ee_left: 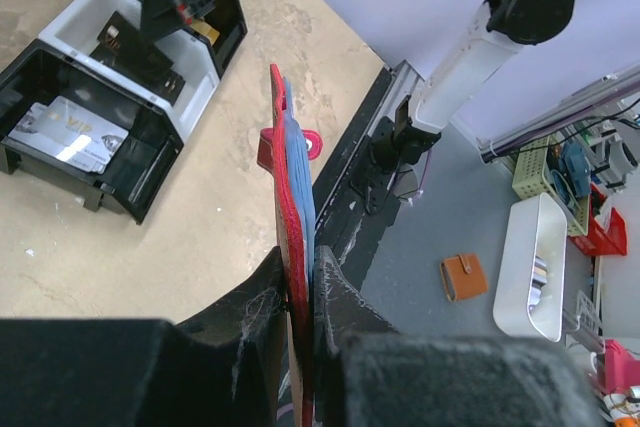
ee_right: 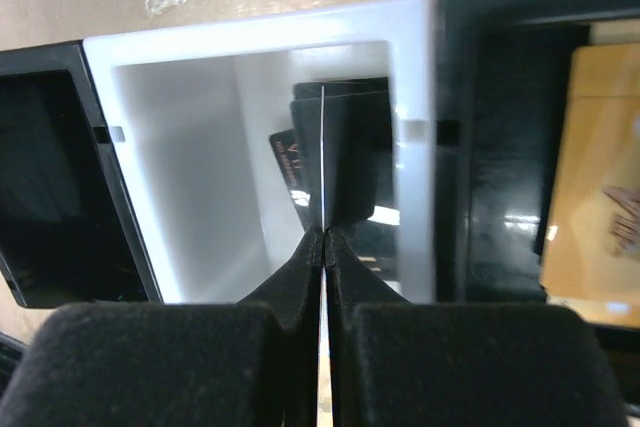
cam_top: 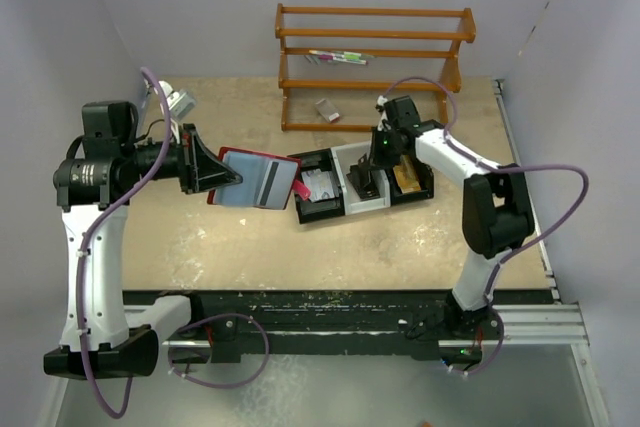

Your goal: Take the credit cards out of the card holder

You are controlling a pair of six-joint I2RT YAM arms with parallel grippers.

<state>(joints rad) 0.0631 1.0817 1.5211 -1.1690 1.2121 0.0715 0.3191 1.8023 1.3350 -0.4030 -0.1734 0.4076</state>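
Top camera, spot: high up and behind the left arm and the right arm, looking down.
Top camera, reach: far off. It sees the whole table, with the wooden rack at the top of the frame.
Left wrist camera, spot: on the left arm, looking out over the left gripper at the bottom of the frame.
Left wrist camera, reach: very near the card holder, seen from its thin edge in the middle. The tray is in the upper left and the floor is on the right.
Right wrist camera, spot: on the right arm, looking straight down over the right gripper.
Right wrist camera, reach: very close. The tray's white middle box fills most of the frame.
Shared: all three views show the tray. The top and left wrist views both show the card holder.
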